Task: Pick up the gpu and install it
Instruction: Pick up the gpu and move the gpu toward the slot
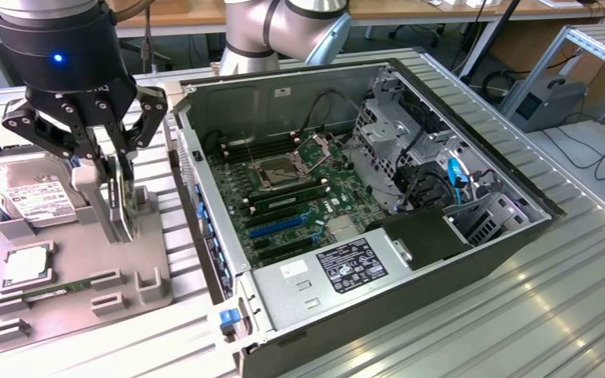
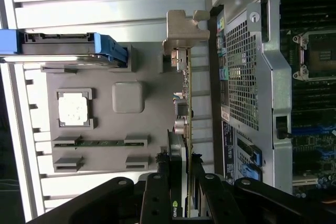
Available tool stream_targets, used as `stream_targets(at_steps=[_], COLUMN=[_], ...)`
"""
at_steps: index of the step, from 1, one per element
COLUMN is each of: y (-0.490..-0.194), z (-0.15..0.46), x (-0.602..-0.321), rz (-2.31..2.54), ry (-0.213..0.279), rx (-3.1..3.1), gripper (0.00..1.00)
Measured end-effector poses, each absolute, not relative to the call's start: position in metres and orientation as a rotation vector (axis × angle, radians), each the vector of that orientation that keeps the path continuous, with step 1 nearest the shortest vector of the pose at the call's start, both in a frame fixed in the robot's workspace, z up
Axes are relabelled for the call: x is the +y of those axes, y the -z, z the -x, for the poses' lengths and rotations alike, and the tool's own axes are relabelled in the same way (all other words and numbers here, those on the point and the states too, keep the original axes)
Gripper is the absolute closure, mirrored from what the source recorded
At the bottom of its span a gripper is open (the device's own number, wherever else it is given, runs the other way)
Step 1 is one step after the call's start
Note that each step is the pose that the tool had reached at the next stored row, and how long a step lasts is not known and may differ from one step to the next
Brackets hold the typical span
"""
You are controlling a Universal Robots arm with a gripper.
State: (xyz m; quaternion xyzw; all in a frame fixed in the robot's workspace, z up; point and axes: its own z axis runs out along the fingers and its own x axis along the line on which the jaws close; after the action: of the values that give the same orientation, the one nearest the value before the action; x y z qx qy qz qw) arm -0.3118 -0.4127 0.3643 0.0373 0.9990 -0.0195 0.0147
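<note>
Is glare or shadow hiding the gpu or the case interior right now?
Exterior view: glare streaks the table toward the exterior view's right; the gpu and the motherboard are evenly lit. Wrist view: the table washes out bright, the gripper is a dark mass, and the gpu's edge is legible.

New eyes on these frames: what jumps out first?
The open black-and-grey computer case sits in the middle of the exterior view, its green motherboard exposed. At that view's left, the black gripper looks closed on the thin dark gpu card with silver end bracket, which stands on edge in the grey plastic tray. A silver hard drive with white label lies further left.
</note>
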Motion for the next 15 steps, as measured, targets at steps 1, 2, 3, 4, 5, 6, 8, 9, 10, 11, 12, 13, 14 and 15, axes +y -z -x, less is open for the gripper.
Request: stream_targets(at_steps=[1,2,3,4,5,6,8,9,10,11,12,13,14,15], y=[-0.3648,-0.3652,-0.3657,-0.3662,-0.3668,-0.3672,-0.3680,-0.3683,-0.3686,-0.3690,-0.3694,-0.3696,-0.3700,-0.3703], z=[0.3118,0.3118,0.3118,0.3118,0.3118,0.3117,0.3118,0.3118,0.3118,0.3118,0.3118,0.3118,0.3118,0.3118], x=[-0.4127,-0.4127,-0.4127,-0.4127,-0.4127,-0.4127,-0.4127,-0.4127,-0.4127,-0.4127,-0.4127,-0.4127,-0.4127,-0.4127], rz=[-0.116,-0.116,-0.116,-0.116,-0.116,-0.116,-0.116,-0.116,-0.116,-0.116,-0.116,-0.116,-0.116,-0.116], ry=[0.061,0.061,0.061,0.061,0.061,0.061,0.061,0.061,0.061,0.061,0.061,0.061,0.061,0.061], rx=[3.109,3.109,3.109,3.109,3.109,3.109,3.109,3.109,3.109,3.109,3.109,3.109,3.109,3.109], gripper=[0.73,0.73,0.73,0.73,0.73,0.73,0.73,0.73,0.73,0.73,0.73,0.73,0.73,0.73])
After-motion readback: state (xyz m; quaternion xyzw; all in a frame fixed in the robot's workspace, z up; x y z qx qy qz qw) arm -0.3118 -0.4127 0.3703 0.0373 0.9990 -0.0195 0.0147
